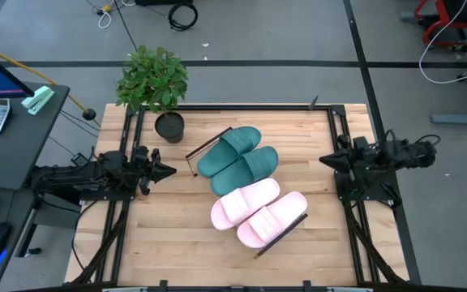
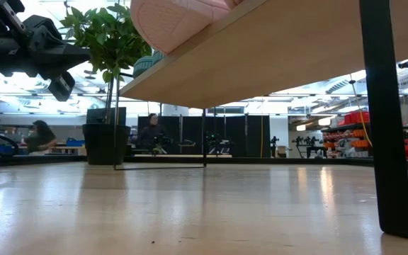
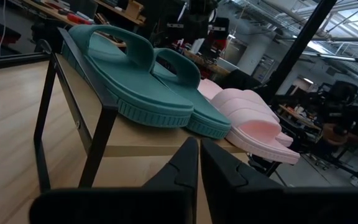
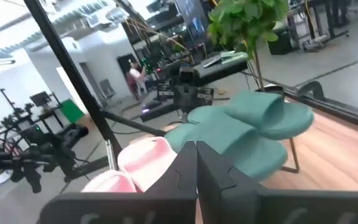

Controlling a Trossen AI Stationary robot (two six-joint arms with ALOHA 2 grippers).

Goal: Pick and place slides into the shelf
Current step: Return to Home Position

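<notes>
High view: the shelf (image 1: 207, 144) runs diagonally across the middle of the table (image 1: 177, 243) and carries all four sandals. The green pair (image 1: 237, 156) fills the end toward the back left corner, near the plant (image 1: 152, 77). The pink pair (image 1: 258, 212) fills the end toward the front right corner. The left gripper (image 1: 164, 170) sits by the left edge and the right gripper (image 1: 327, 160) by the right edge, both well apart from the shelf.

Low view: the shelf's underside crosses overhead, with the pink pair showing above its near end.

Left wrist view: the jaws are pressed almost together on nothing. The green pair, then the pink pair, lie side by side on the board.

Right wrist view: the jaws are closed and empty, facing the same row from the other end.

Placing looks finished; at most, parking the arms remains.
</notes>
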